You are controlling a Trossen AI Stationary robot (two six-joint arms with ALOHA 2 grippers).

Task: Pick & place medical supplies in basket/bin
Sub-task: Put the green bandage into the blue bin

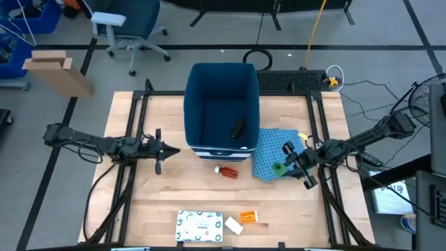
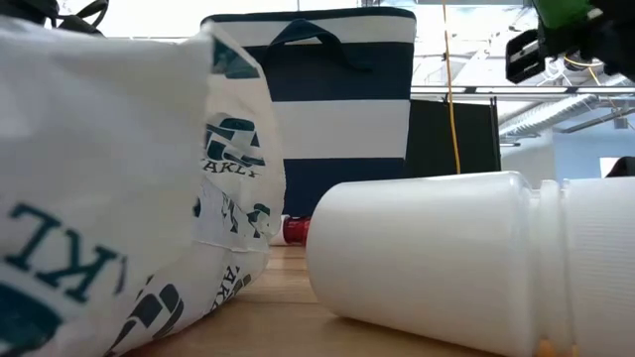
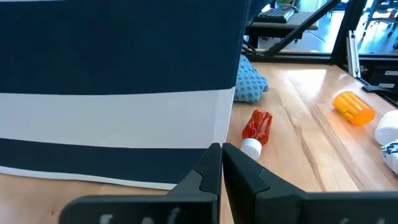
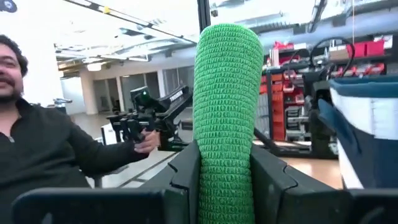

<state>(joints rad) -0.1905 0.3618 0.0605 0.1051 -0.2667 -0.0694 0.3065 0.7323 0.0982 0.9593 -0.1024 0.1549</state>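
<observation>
- At the table's [image 1: 167, 202] near edge lie a white speckled flat packet [image 1: 199, 226], a small white bottle [image 1: 233, 224] just beside it, and an orange pill bottle [image 1: 249, 217] on its side close to that.
- In the low view the packet [image 2: 109, 188] and the white bottle [image 2: 446, 258] fill the foreground, with the striped bin [image 2: 327, 99] behind them.
- Farther in, a red-white tube [image 1: 226, 171] lies on the table just in front of the dark-blue bin [image 1: 221, 108]; the left wrist view shows it [image 3: 256, 130] near the bin's corner.
- The left gripper [image 1: 162, 150] hovers left of the bin, its jaws pressed together and holding nothing [image 3: 221, 162].
- The right gripper [image 1: 289, 164] is over the blue patterned cloth [image 1: 275, 155] to the right of the bin, jaws clamped on a green wrapped roll [image 4: 225, 118], held upright.
- A dark item [image 1: 237, 127] lies inside the bin.
- Beyond the table, a person [image 4: 43, 149] sits holding a control rig.
</observation>
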